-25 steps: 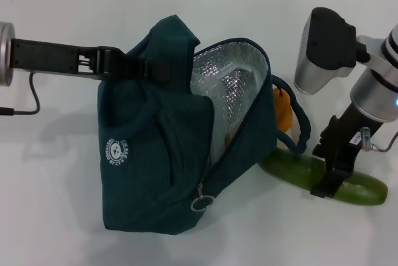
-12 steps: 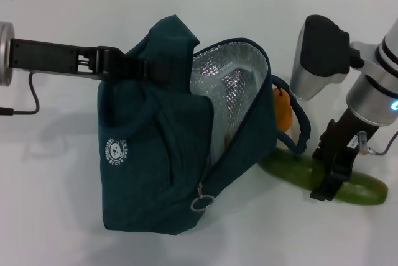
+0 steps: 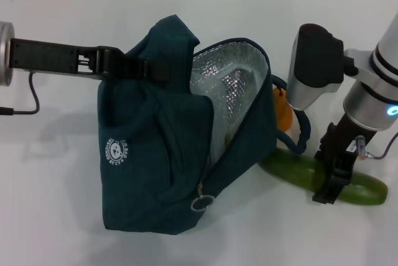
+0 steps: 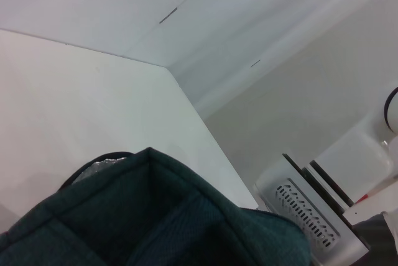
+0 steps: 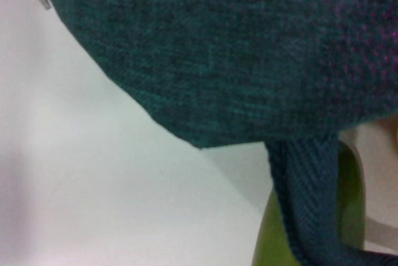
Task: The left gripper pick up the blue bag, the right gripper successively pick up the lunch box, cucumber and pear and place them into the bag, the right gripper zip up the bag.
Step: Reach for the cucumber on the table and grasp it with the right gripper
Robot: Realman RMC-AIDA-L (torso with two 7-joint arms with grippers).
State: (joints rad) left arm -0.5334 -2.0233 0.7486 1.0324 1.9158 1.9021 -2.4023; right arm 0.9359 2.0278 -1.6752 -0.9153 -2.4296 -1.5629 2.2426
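Note:
The blue bag (image 3: 161, 154) stands open on the table, silver lining showing, with my left gripper (image 3: 148, 68) shut on its upper handle. A clear rounded edge inside the lining looks like the lunch box (image 3: 219, 72). Behind the bag's right side sits the orange pear (image 3: 283, 112), partly hidden. The cucumber (image 3: 292, 169) lies on the table right of the bag. My right gripper (image 3: 329, 185) is down over its middle, open, one finger on the near side. The right wrist view shows the bag (image 5: 217, 48), its strap (image 5: 305, 204) and a strip of cucumber (image 5: 264, 247).
The bag's loose handle (image 3: 303, 132) loops out between the pear and my right arm. The zip ring (image 3: 201, 204) hangs at the bag's front corner. A black cable (image 3: 25, 107) trails at the far left. The white table (image 3: 74, 229) ends at a wall behind.
My right gripper has sunk slightly lower over the cucumber and shifted a little right, while its wrist leaned toward the bag. Bag, cucumber and left arm have not moved.

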